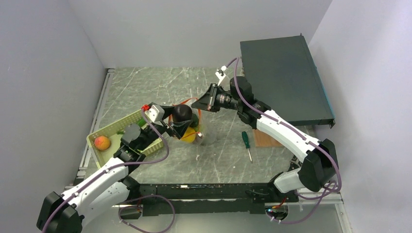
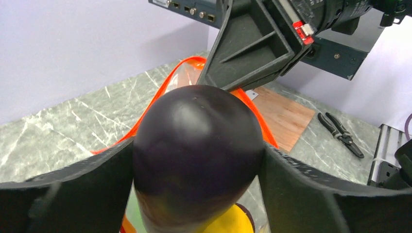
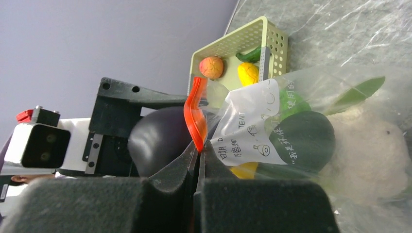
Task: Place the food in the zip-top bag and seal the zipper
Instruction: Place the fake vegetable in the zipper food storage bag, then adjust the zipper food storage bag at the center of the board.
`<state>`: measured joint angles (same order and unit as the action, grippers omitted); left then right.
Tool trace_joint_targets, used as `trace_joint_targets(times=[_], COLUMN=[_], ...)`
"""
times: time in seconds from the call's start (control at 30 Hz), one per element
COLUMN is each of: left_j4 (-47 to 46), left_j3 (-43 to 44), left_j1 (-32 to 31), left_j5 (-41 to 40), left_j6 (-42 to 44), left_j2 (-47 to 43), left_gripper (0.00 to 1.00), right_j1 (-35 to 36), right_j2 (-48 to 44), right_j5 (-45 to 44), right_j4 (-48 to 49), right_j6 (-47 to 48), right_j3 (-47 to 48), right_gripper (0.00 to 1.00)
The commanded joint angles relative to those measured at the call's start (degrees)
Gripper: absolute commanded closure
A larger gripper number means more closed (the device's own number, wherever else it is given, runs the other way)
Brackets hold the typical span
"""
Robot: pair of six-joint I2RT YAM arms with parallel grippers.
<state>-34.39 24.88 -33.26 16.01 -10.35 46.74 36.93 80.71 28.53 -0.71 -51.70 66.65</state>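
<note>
Grey marbled stone forms the bench [image 1: 218, 160], with a flat black metal case [image 1: 284, 77] lying at its far right. A light green slatted plastic basket [image 1: 112, 128] sits at the left. It holds an orange-pink toy peach [image 3: 212, 66], a yellow toy fruit [image 3: 248, 74] and a green toy vegetable [image 3: 250, 54].

Just right of the basket, near mid-bench, is the clear crinkly zip-top bag [image 3: 340, 82]. Inside it are a dark green round piece [image 3: 306, 138], a whitish lumpy piece [image 3: 369, 150] and a yellow piece [image 3: 245, 170].

The right gripper [image 3: 198, 151] has its fingers pressed together on the bag's red-orange zipper strip [image 3: 195, 111], holding the mouth up. The left gripper [image 2: 197, 160] is letting go of a dark purple toy aubergine [image 2: 199, 126] at that mouth. Its fingers [image 2: 87, 187] are spread wide and touch the aubergine on both sides.

On the bench to the right lie a thin copper-brown board [image 1: 267, 140] and a green-handled screwdriver [image 1: 247, 141].
</note>
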Motion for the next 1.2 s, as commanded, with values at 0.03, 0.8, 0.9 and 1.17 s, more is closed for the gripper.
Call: trace_joint_targets(times=[0.03,0.8,0.9,1.17], left_j4=[1.74,52.62,54.61,53.71], left_j3=[-0.25,20.18,17.36,10.45], left_j1=[-0.14,-0.07,-0.09,-0.09], left_j5=[-2.70,-10.24,-9.38,-8.54], left_j6=[-1.60,-22.17,-27.37,-35.28], left_j2=[-2.58,-8.84,-10.32,-9.76], left_gripper=[0.00,0.29,0.34,0.49], right_j1=[-0.18,-0.28,-0.25,-0.36], right_j2=[0.12,0.00,0.26,1.08], right_j5=[2.57,2.05,2.14,2.93], right_j4=[5.80,4.36,4.64,5.04], right_j6=[-1.47,-0.07,-0.27,-0.52], right_j3=[0.27,1.10,1.37,1.72], right_gripper=[1.00,1.00,1.00,1.00])
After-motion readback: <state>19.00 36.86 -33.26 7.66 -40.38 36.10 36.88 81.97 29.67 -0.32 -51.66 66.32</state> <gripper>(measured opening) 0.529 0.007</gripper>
